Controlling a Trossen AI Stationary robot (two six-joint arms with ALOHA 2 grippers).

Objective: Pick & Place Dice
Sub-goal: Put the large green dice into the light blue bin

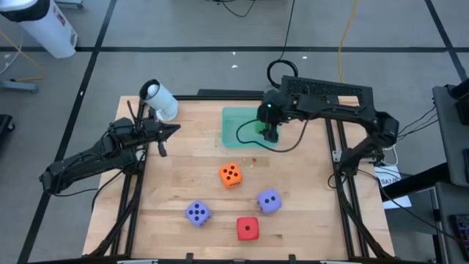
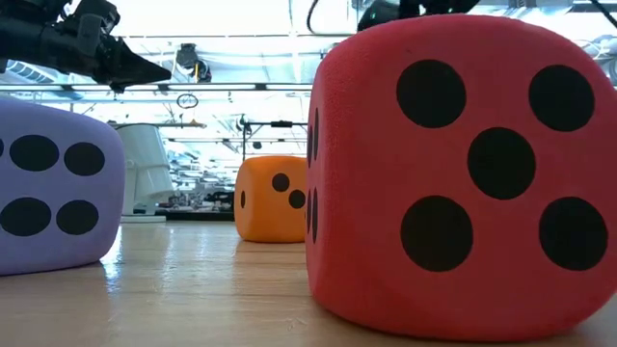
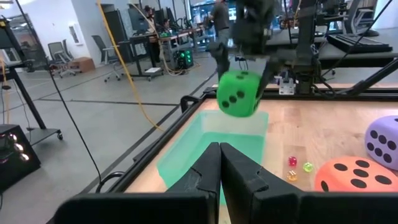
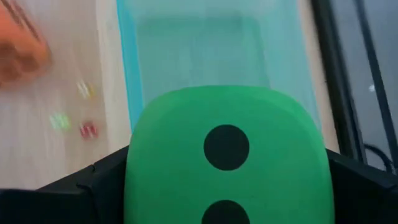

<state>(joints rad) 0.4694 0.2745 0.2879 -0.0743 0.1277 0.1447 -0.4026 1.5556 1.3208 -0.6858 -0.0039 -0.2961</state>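
The right gripper point(image 3: 244, 62) clasps the soft green foam die point(image 3: 239, 93) above the flat translucent teal tray point(image 1: 233, 121), at table's twelve o'clock. The left gripper point(image 3: 220, 163), pinched closed, waits at nine o'clock.

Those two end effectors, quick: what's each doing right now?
Left end effector: shut, empty.
Right end effector: holding the green die above the teal tray.

Beyond your wooden table point(image 1: 176, 176) you have a grey floor point(image 1: 183, 29) crossed by dark lines, office chairs point(image 3: 59, 53) and desks point(image 3: 146, 46) along the far side, and bright ceiling lights point(image 2: 212, 19) overhead
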